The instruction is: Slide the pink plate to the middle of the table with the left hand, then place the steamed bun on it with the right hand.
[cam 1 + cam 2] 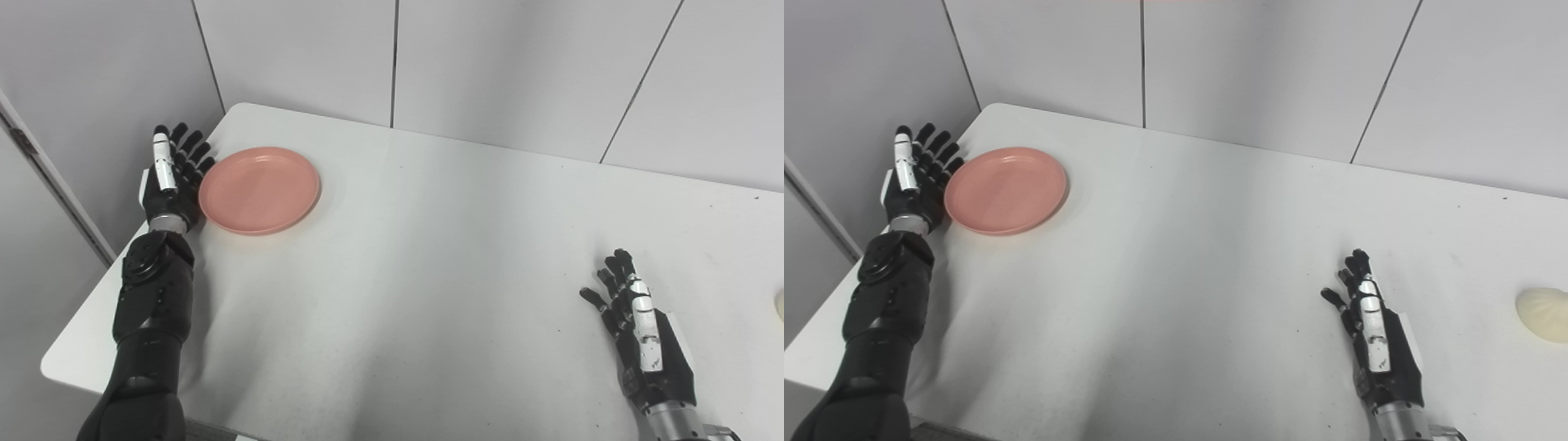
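Observation:
The pink plate (259, 189) lies flat near the table's far left corner. My left hand (173, 174) stands open right beside the plate's left rim, fingers straight and pointing away from me, at or very near the rim. The pale steamed bun (1545, 313) rests at the table's right side, cut off by the frame edge in the left eye view. My right hand (1369, 327) rests open on the table near the front right, fingers spread, holding nothing, a good way left of the bun.
The white table (429, 245) has a rounded far left corner and a left edge running close to my left forearm (150, 306). Grey wall panels (490, 61) rise behind the table.

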Motion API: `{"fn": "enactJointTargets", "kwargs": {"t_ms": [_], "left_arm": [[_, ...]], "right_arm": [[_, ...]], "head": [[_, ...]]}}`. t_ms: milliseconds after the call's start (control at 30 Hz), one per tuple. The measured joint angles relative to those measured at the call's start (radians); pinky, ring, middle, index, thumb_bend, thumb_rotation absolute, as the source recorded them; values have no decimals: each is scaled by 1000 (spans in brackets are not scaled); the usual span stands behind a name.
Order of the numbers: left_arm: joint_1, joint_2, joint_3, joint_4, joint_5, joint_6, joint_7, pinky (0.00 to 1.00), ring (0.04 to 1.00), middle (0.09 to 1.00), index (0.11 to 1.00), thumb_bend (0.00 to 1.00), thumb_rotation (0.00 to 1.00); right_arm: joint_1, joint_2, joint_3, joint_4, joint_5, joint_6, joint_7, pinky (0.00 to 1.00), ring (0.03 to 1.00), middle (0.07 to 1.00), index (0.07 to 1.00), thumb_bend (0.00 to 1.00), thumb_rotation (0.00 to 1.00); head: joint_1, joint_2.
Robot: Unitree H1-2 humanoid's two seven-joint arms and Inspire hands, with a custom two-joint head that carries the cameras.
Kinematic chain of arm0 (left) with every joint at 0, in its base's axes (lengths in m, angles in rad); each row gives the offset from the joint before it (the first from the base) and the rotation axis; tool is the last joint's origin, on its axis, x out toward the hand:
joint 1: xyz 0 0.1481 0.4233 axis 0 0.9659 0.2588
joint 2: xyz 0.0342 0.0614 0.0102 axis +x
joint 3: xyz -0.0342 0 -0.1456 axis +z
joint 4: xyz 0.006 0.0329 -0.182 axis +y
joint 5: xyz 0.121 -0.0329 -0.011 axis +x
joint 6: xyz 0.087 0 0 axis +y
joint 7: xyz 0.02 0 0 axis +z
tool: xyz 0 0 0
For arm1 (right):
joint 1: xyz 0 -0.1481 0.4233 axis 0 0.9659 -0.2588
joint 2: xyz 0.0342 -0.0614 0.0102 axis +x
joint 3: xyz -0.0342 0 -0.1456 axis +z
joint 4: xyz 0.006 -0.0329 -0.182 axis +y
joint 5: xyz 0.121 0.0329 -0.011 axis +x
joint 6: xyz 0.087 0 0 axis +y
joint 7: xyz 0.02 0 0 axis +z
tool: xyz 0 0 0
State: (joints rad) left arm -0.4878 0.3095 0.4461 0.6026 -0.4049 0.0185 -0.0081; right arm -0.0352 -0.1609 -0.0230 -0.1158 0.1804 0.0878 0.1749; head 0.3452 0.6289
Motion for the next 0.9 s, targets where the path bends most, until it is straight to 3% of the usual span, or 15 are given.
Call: {"fn": "enactJointTargets", "kwargs": {"t_ms": [900], "left_arm": [[-11, -28, -177, -27, 45, 30, -53, 837, 848, 848, 830, 467, 1000]], "right_arm": [[5, 11, 6, -5, -15, -1, -10, 1000, 986, 995, 1000, 295, 1000]], "head": [[-67, 3]]}}
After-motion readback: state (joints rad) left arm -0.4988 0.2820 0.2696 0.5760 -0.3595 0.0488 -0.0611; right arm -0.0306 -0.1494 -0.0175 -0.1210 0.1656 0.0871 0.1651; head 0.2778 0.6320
